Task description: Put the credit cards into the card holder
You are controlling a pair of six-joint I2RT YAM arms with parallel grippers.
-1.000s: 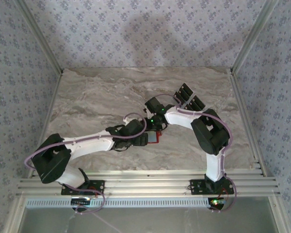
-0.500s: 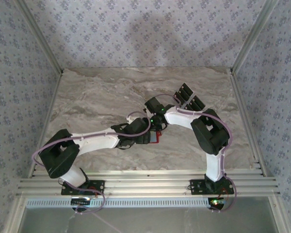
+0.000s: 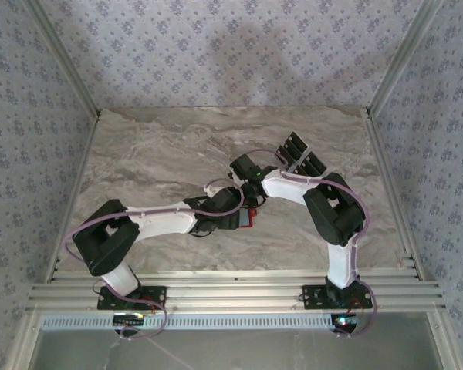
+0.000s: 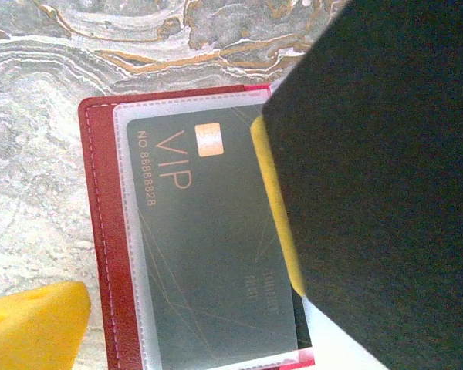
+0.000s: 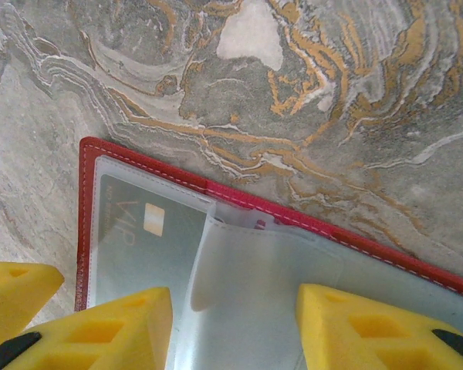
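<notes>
Lying open mid-table, the card holder (image 5: 333,231) already sleeves one VIP card (image 4: 208,254); the remaining credit cards (image 3: 299,154) wait beyond. Left gripper (image 3: 235,220) gapes wide; right gripper (image 5: 235,331), fingers apart, seemingly pins the pocket.

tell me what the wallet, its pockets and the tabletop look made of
Wallet: red leather or imitation, stitched edge, matte. Pockets: clear soft plastic, glossy, card shows through. Tabletop: veined marble look; stone or print, unclear.
</notes>
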